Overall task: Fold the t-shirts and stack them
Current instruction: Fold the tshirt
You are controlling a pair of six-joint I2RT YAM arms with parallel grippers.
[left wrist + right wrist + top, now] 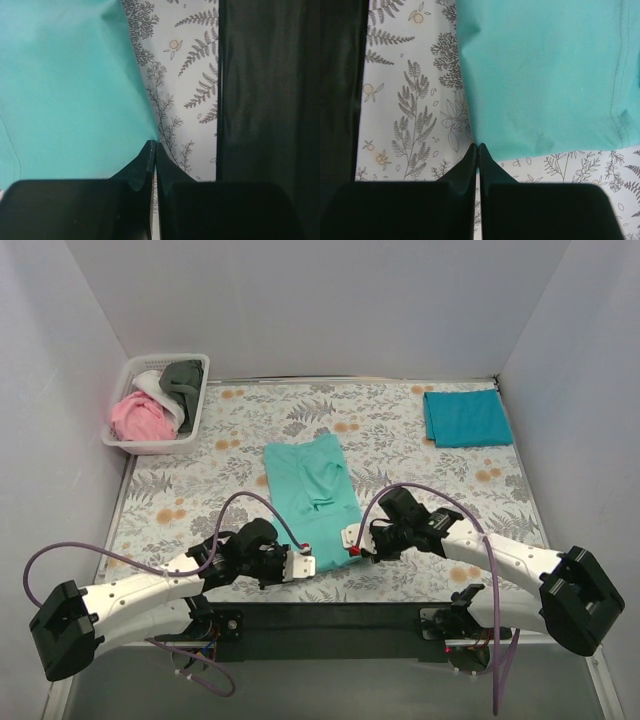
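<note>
My left gripper (154, 146) and right gripper (478, 146) are both closed, each seemingly pinching a near corner of the mint t-shirt (312, 490) lying mid-frame; the teal t-shirt (465, 418) sits folded upper right.

Your mint-turquoise t-shirt (312, 495) lies mid-table, folded into a long strip. Teal-blue t-shirt (466, 417) folded flat far right; pink tee (138, 418), white tee (150, 382), grey tee (183, 375) bunched far left.

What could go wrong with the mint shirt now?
The left pincer and right pincer seem to pinch only the very corner tips of the mint t-shirt, so it might slip free when lifted. They could also have nipped the floral cloth underneath and drag it along.
</note>
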